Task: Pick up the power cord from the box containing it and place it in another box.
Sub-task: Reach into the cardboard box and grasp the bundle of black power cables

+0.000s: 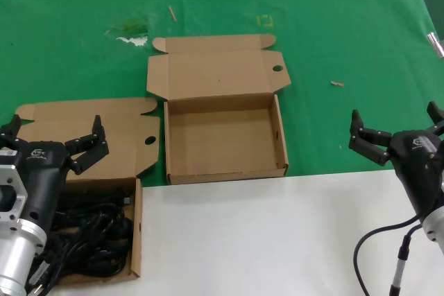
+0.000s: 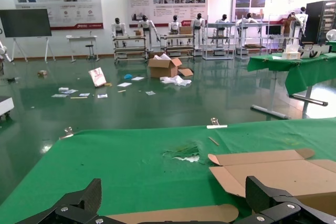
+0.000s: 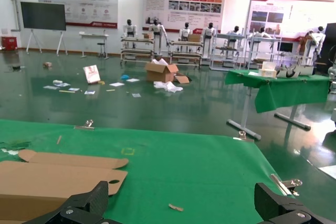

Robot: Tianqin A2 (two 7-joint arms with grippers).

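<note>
The power cord lies in black coils in the near-left box, under the left pincer, spread wide and holding nothing. The second box sits open mid-bench; the right pincer hovers wide at right.

Left wrist: fingertips apart over green cloth.

Right wrist: fingertips wide apart.

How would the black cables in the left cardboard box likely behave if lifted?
The black cables lie in a loose tangled heap, so they are probably floppy and would sag. Strands overlap in the brown cardboard box, so neighbours may snag and drag along.
</note>
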